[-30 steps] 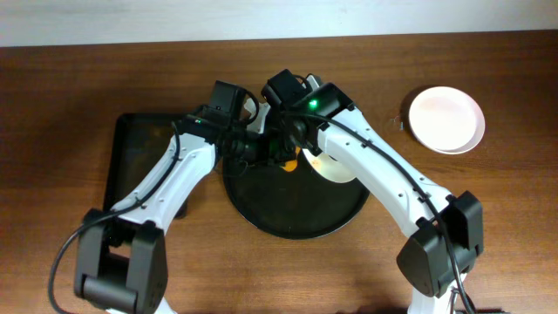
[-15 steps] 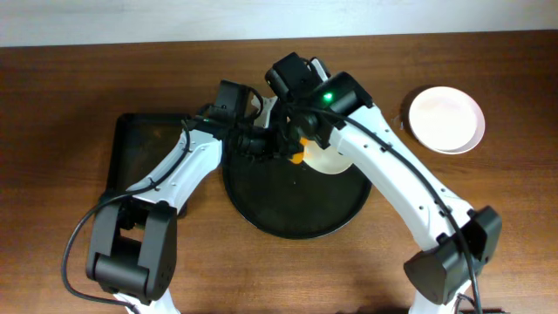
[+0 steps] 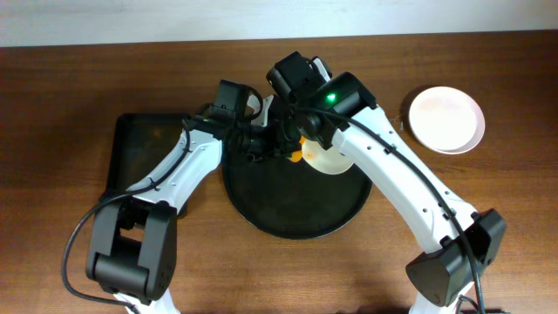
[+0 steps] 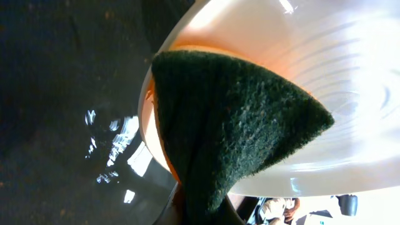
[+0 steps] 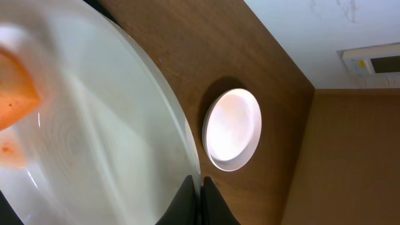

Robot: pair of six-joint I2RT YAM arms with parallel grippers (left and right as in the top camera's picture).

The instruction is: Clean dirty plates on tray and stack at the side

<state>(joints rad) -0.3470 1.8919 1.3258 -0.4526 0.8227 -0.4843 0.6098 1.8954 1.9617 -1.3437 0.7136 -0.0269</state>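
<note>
I read the overhead view as a clock face centred on the round black tray (image 3: 288, 209), which sits mid-table on the wood-grain tabletop (image 3: 70, 87). A rectangular black tray (image 3: 144, 157) lies at 9 o'clock, touching or just beside the round one. At 2 o'clock, well apart from both trays, a white plate (image 3: 446, 119) rests flat on the bare wood.

Over the round tray's 1 o'clock sector I see a cream plate (image 3: 330, 159), tilted. In the right wrist view the right gripper (image 5: 200, 187) is closed narrowly on this plate's rim. An orange smear (image 5: 15, 94) marks the plate face on the side away from the white plate.

The left gripper (image 3: 277, 148) reaches in from 10 o'clock. Its fingers are almost out of frame in the left wrist view, but it appears clamped on a dark green scouring pad (image 4: 231, 125). The pad is pressed against the cream plate's face, across the orange-tinted area near its rim.
</note>
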